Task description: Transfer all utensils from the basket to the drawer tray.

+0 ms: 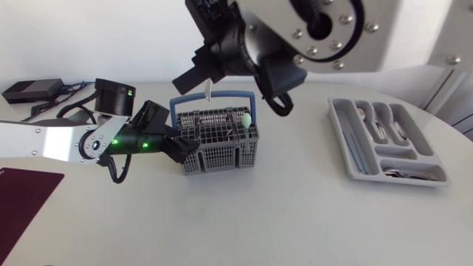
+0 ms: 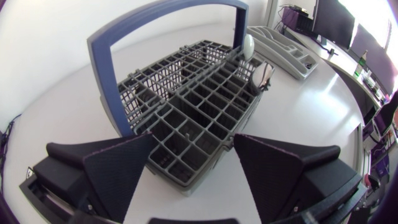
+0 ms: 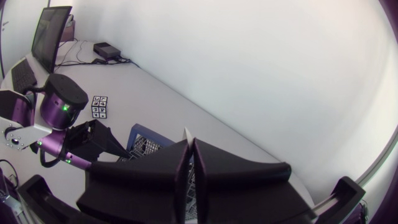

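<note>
While the right gripper is pinched shut on a thin white utensil above the basket, the left gripper is wide open astride the basket's end corner. Pale-headed utensil upright in the basket; tray well apart on the basket's right, cutlery inside.

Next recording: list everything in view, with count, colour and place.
basket: one, grey with blue handle, mid-table
pale green utensil: one, standing in the basket
drawer tray: one, grey, right side of the table
cutlery: several, silver, in the tray
white utensil: one, held by the right gripper
mat: one, dark red, table's left end
box: one, black, far left
left gripper: open, astride a basket corner
right gripper: raised high, shut on the white utensil
</note>
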Controlling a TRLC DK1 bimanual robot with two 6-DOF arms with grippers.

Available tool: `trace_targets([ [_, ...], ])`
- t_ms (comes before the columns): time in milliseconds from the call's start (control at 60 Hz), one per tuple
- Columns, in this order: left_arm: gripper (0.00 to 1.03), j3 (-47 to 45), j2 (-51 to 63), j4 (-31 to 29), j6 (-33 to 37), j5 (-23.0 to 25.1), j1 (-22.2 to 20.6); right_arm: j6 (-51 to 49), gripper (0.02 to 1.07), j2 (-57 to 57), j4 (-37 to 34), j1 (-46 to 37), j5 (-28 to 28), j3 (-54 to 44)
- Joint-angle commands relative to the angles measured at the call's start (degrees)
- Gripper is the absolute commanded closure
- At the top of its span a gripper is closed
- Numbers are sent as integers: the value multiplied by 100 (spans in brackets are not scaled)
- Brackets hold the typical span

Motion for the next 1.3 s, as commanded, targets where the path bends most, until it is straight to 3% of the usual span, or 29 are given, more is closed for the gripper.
trace_targets([
  [0,13,99,114,-11,-2,-68,-14,-64,100,-239,-133,-68,-19,-142],
  [200,13,-59,-255,-64,24,-68,232,-231,100,-740,-414,-138,-124,-19],
  [400,13,-121,-440,-222,156,-68,443,-451,101,-1337,-950,-745,-669,-63],
  [450,13,-130,-501,-248,174,-68,540,-557,101,-1504,-1240,-1149,-1126,-151],
  [583,13,-209,-695,-336,174,-33,549,-1066,100,-1953,-1495,-2125,-1698,-608],
  [800,13,-261,-1222,-679,165,-24,276,-2130,100,-2225,-1925,-4093,-2875,-1074],
  [1083,13,-138,-1380,-1127,139,-24,127,-3712,100,-1979,-1969,-5763,-2998,-1865],
  [1283,13,-103,-1512,-1321,139,-33,13,-4714,100,-1610,-1548,-6686,-2533,-2366],
])
